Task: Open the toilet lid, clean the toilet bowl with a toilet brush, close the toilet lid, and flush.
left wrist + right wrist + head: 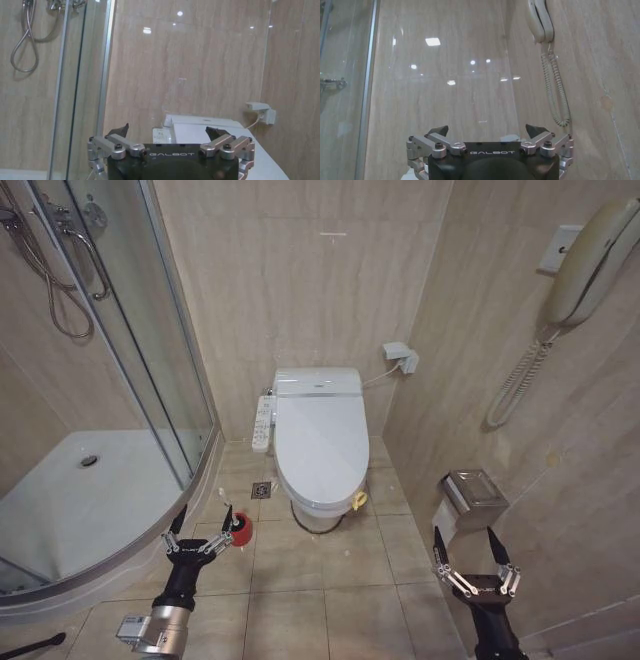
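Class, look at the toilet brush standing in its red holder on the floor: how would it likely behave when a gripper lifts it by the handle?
The toilet brush looks light, given its thin handle. That slim white stick may slip or twist between fingers. The small red holder seems easy to tip or drag along if the head sticks.

A glossy white oval toilet lid (321, 442) lies shut, flat over the toilet bowl (318, 518), with a small yellow tag low at the right side of the toilet's base. The white bowl stands against the back wall, a long button panel along its side. On the floor tiles near the bowl's front stands a toilet brush (228, 511), thin white handle upright in a small round red holder.
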You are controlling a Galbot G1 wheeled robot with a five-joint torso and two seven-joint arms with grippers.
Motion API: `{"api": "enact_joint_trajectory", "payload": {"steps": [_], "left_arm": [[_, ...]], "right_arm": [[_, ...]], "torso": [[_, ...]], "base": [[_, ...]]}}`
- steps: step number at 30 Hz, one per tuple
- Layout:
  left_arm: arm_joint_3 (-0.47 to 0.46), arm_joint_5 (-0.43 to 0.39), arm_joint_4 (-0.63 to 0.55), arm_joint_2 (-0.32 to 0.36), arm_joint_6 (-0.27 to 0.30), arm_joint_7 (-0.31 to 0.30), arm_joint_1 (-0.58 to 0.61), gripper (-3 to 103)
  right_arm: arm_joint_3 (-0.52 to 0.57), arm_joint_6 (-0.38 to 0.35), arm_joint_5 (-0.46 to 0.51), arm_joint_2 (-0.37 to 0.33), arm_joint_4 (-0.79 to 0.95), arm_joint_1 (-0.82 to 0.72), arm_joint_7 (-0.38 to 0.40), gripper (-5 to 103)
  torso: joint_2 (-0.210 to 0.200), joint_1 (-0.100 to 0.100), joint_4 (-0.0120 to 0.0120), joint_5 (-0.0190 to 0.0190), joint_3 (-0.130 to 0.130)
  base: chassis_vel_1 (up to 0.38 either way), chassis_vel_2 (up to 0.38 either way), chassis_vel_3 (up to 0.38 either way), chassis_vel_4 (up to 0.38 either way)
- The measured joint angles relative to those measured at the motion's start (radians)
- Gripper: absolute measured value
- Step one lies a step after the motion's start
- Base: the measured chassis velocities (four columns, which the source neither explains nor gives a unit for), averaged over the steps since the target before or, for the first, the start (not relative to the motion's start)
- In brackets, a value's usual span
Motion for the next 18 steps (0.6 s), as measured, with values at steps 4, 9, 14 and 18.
{"api": "enact_joint_trajectory", "payload": {"steps": [4,9,14,18], "left_arm": [[0.003,0.009,-0.002,-0.005,0.000,0.000,0.001,100],[0.003,0.012,-0.001,-0.006,0.000,0.000,0.001,100],[0.002,0.016,0.000,-0.008,0.000,0.000,0.005,100],[0.002,0.017,-0.001,-0.008,-0.001,0.000,0.009,100]], "right_arm": [[0.000,0.000,-0.001,0.000,-0.010,0.004,0.000,100],[-0.002,-0.001,-0.002,0.000,-0.018,0.008,0.000,100],[-0.003,0.000,-0.002,0.000,-0.022,0.008,0.001,100],[-0.002,0.000,-0.004,0.000,-0.019,0.005,0.004,100]], "torso": [[0.000,0.000,0.0000,0.0000,0.000],[0.000,0.000,0.0000,0.0000,0.000],[0.000,0.000,0.0000,0.0000,0.000],[0.000,0.000,0.0000,0.0000,0.000]], "base": [[0.000,0.000,0.000,0.000],[0.000,0.000,0.000,0.000],[0.000,0.000,0.000,0.000],[0.000,0.000,0.000,0.000]]}}
